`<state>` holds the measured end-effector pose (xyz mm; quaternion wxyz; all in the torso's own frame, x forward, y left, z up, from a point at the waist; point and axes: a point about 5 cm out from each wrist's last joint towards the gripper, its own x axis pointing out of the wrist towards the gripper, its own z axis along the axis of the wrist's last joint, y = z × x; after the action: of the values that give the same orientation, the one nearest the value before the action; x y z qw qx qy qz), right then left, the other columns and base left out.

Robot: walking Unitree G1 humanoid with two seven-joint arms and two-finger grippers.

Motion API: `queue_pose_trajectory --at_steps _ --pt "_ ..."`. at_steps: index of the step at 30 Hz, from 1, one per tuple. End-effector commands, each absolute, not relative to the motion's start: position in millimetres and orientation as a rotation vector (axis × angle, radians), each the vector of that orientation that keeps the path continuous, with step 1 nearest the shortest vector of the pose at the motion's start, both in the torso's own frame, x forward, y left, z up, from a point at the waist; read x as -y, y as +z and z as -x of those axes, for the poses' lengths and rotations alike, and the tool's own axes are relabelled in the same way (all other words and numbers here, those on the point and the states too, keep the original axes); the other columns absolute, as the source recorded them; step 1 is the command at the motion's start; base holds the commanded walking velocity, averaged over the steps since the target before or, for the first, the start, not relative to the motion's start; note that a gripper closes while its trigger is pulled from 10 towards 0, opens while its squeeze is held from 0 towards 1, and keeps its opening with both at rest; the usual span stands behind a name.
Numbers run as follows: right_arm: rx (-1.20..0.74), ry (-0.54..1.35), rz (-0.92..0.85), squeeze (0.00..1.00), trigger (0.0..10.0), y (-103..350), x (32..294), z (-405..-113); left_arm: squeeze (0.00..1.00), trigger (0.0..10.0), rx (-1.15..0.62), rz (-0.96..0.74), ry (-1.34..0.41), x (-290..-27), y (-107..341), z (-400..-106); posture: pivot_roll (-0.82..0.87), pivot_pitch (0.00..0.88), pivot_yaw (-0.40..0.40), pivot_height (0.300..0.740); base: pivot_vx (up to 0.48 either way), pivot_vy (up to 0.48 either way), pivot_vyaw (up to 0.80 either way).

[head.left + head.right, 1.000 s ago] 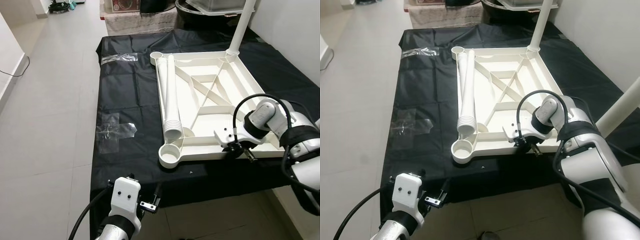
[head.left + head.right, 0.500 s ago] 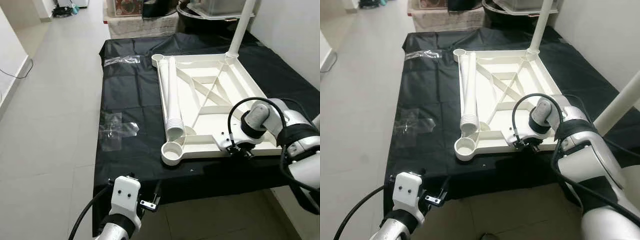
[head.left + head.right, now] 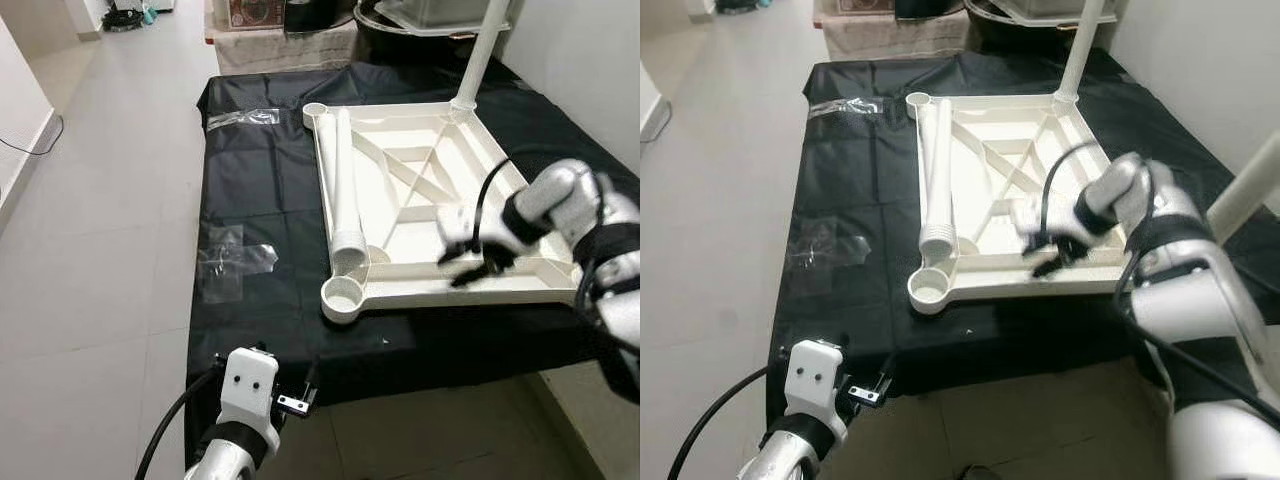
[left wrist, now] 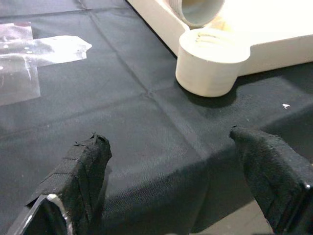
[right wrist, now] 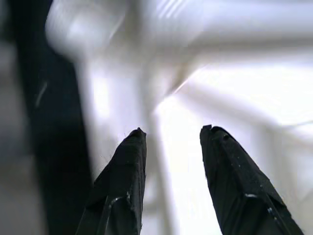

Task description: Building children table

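Now you have the right gripper [image 3: 470, 262], fingers parted and blurred, above the near rail of the upturned white tabletop [image 3: 420, 215] on the black cloth [image 3: 260, 190], left gripper [image 4: 171, 181] released low.

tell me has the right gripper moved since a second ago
Yes. The right gripper was at the near edge of the white tabletop; now it has lifted over the frame, toward the loose leg, blurred in motion.
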<state>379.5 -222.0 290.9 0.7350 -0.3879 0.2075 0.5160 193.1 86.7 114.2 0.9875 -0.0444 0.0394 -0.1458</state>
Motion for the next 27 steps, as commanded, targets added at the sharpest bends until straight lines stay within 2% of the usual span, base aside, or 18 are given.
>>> queue_pose_trajectory --at_steps 1,6,8,9,11,14,18,21,22,27 --pt "-0.387 1.097 0.681 0.00 10.0 292.5 215.9 -383.8 0.00 10.0 -0.106 0.087 -0.293 -88.1 107.4 -191.8 -0.07 0.102 -0.010 0.740 0.000 0.000 0.00" --pt "-0.333 1.093 0.583 0.00 10.0 294.9 206.8 -387.0 0.00 10.0 -0.106 0.085 -0.292 -88.8 106.7 -192.9 -0.07 0.096 -0.010 0.740 0.000 0.000 0.00" --pt "-0.289 0.918 0.373 0.00 10.0 290.5 188.2 -400.8 0.00 10.0 -0.105 0.082 -0.293 -88.7 106.3 -193.4 -0.07 0.091 -0.010 0.740 0.000 0.000 0.00" --pt "-0.289 0.918 0.373 0.00 10.0 290.5 188.2 -400.8 0.00 10.0 -0.105 0.082 -0.293 -88.7 106.3 -193.4 -0.07 0.091 -0.010 0.740 0.000 0.000 0.00" --pt "-0.286 0.736 0.229 0.00 10.0 283.2 174.1 -411.1 0.00 10.0 -0.105 0.081 -0.294 -88.6 106.3 -193.7 -0.07 0.088 -0.012 0.740 0.000 0.000 0.00" --pt "-0.291 0.691 0.206 0.00 10.0 281.2 171.7 -413.0 0.00 10.0 -0.105 0.081 -0.294 -88.6 106.2 -193.8 -0.07 0.088 -0.012 0.740 0.000 0.000 0.00" --pt "-0.350 0.656 0.042 0.00 10.0 266.8 144.7 -415.5 0.00 10.0 -0.104 0.080 -0.293 -86.7 105.6 -193.3 -0.05 0.080 -0.018 0.740 0.000 0.000 0.00" --pt "-0.361 0.600 0.015 0.00 10.0 263.5 135.4 -417.5 0.00 10.0 -0.104 0.082 -0.294 -85.7 105.5 -193.0 -0.05 0.078 -0.020 0.740 0.000 0.000 0.00" --pt "-0.372 0.597 0.019 1.00 10.0 263.3 131.2 -417.5 0.00 10.0 -0.104 0.083 -0.294 -85.3 105.5 -192.9 -0.06 0.078 -0.020 0.740 0.000 0.000 0.00" --pt "-0.385 0.529 0.029 1.00 10.0 264.4 124.8 -419.2 0.00 10.0 -0.104 0.086 -0.295 -84.8 105.4 -193.1 -0.06 0.075 -0.023 0.740 0.000 0.000 0.00"
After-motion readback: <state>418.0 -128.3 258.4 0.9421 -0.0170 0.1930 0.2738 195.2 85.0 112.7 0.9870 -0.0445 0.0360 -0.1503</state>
